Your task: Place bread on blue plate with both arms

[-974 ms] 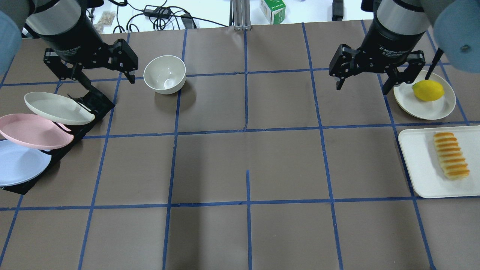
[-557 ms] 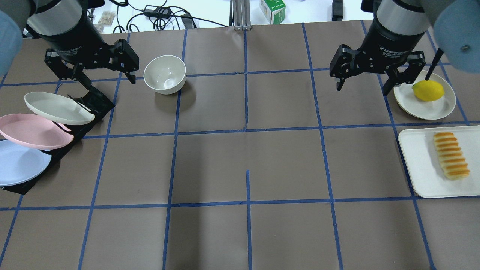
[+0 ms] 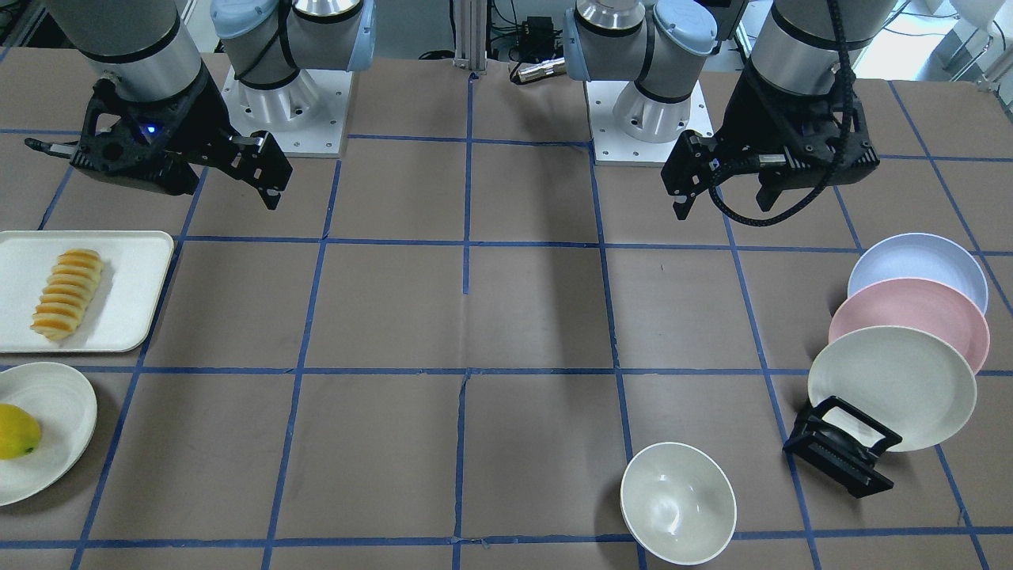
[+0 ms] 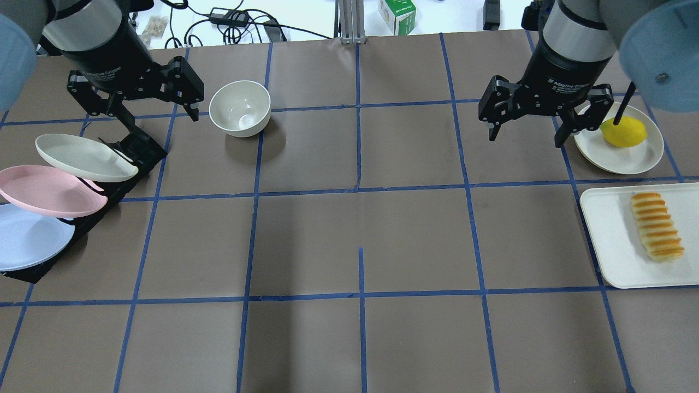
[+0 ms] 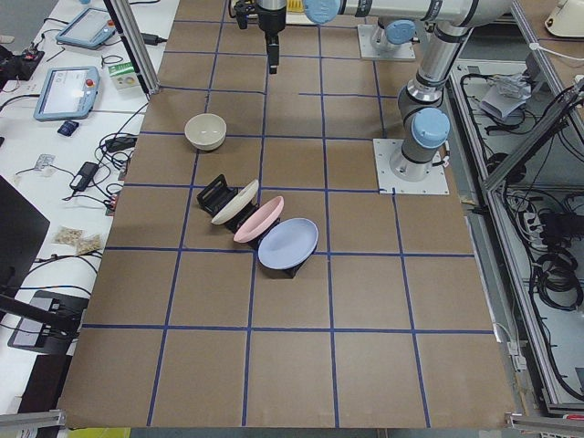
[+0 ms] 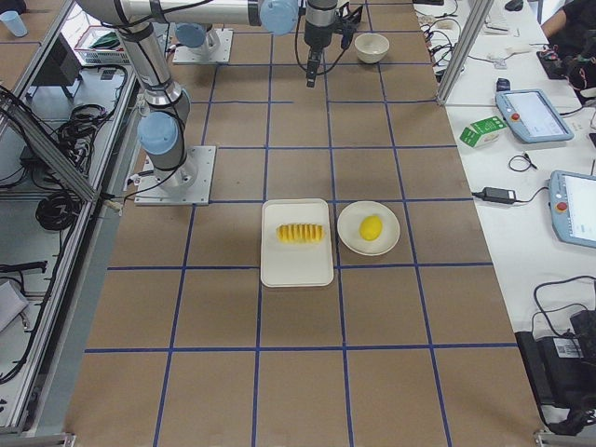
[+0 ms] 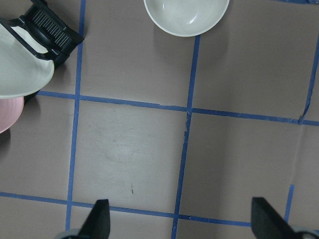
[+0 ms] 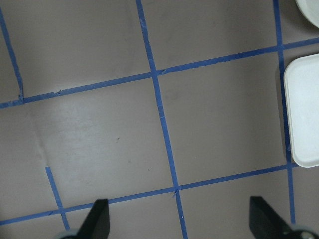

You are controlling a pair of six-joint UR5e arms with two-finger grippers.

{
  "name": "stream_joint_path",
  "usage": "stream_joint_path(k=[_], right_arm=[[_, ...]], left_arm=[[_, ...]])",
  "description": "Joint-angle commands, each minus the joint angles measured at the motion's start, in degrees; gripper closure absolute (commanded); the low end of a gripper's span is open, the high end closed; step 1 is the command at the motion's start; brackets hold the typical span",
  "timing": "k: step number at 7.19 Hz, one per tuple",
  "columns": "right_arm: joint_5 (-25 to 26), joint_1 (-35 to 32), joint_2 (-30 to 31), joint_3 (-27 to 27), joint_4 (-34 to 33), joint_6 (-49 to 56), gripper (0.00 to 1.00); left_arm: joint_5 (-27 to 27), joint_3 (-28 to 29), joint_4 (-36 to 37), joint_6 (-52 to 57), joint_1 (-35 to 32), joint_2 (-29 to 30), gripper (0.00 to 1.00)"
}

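The bread (image 4: 657, 225) lies on a white tray (image 4: 603, 234) at the table's right edge; it also shows in the front view (image 3: 67, 294). The blue plate (image 4: 30, 237) leans in a black rack (image 4: 139, 150) at the left, nearest me, under a pink plate (image 4: 49, 191). It also shows in the front view (image 3: 918, 265). My left gripper (image 4: 161, 119) is open and empty, high over bare table beside the rack. My right gripper (image 4: 525, 140) is open and empty, left of the lemon plate and well clear of the bread. Both wrist views show wide-open jaws over bare table.
A cream plate (image 4: 82, 158) sits in the rack's far slot. A white bowl (image 4: 239, 108) stands right of my left gripper. A yellow lemon (image 4: 622, 131) rests on a cream plate (image 4: 628, 155) beyond the tray. The tray's corner (image 8: 304, 114) shows in the right wrist view.
The right arm has come down slightly; the left arm has not moved. Both grippers stay open. Nothing on the table has moved.
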State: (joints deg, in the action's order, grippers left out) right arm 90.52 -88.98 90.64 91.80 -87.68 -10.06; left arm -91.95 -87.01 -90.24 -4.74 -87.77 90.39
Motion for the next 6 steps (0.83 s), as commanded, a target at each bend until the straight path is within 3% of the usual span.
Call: stream_joint_path(k=[1,5,6], right_arm=[[-0.08,0.82,-0.03,0.57,-0.56,0.13,0.0],[0.7,1.78,-0.64,1.01,-0.3,0.83,0.0],[0.71,4.49,-0.82,1.01,-0.99,5.62,0.0]], left_arm=[[0.02,-0.09,0.15,0.0,0.06,-0.03,0.0],[-0.5,-0.7,0.06,1.05,0.58,-1.43,0.0],[0.02,-1.4,0.06,1.84,1.72,-1.79,0.0]])
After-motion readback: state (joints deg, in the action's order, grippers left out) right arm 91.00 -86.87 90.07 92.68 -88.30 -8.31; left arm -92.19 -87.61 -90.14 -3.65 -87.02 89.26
